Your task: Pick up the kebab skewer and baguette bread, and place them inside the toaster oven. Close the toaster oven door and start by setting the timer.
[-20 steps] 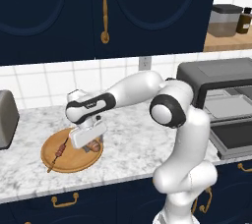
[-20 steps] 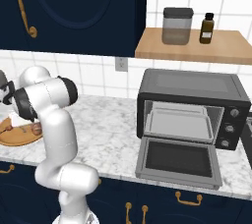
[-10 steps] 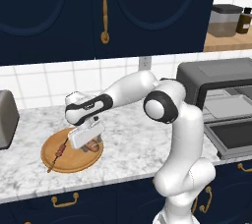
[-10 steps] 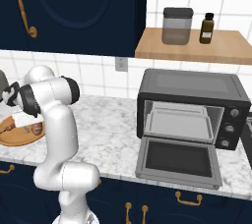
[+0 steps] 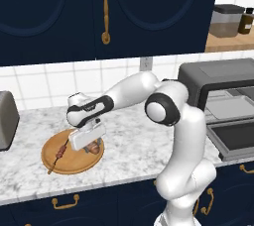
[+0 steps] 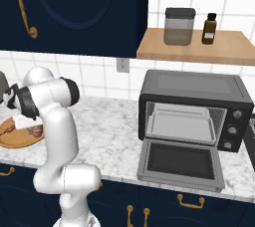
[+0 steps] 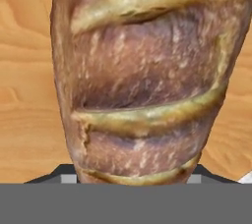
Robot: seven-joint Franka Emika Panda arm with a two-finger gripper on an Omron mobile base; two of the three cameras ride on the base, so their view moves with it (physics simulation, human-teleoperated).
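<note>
Straddling crusty golden baguette bread [image 7: 142, 75] on round wooden board [image 5: 54, 160]: fingers [image 7: 64, 175]; grip unclear.

The table [image 5: 129, 136] has a white and grey marble top. A round wooden board [image 5: 59, 160] lies on it, and a big dark grey toaster oven [image 6: 191, 109] stands well to the right of the board. Its door [image 6: 182, 164] hangs open over the front edge. A silver toaster [image 5: 6, 126] stands just left of the board.
</note>
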